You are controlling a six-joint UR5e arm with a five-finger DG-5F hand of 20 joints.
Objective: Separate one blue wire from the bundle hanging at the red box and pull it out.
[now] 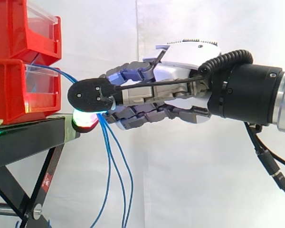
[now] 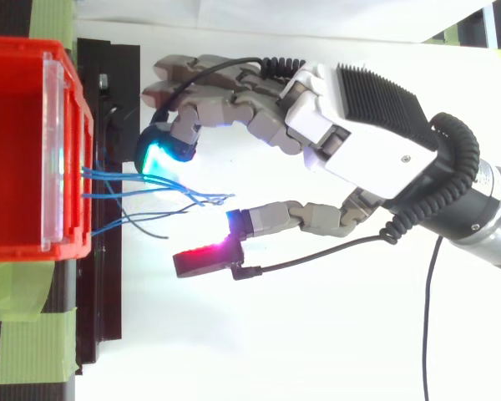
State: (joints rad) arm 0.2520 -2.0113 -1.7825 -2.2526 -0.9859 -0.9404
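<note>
Several thin blue wires [image 2: 117, 177] come out of the front of the lower red bin [image 1: 14, 90] and hang down past the stand's edge [image 1: 115, 161]. My hand [image 1: 171, 95] reaches in level from the right and stands open. In the top view its bent fingers end in a cyan-glowing pad [image 2: 161, 157] that sits right beside the wires near the bin. The thumb, with a red-glowing pad [image 2: 202, 261], stays apart on the other side. The wires' loose bend lies in the gap between fingers and thumb. No wire is pinched.
Two red bins are stacked on the black stand [image 1: 23, 137], whose legs slope down at the lower left. From above, the red bin's rim [image 2: 17, 48] and green tape [image 2: 25, 334] lie at the left. A white curtain is behind.
</note>
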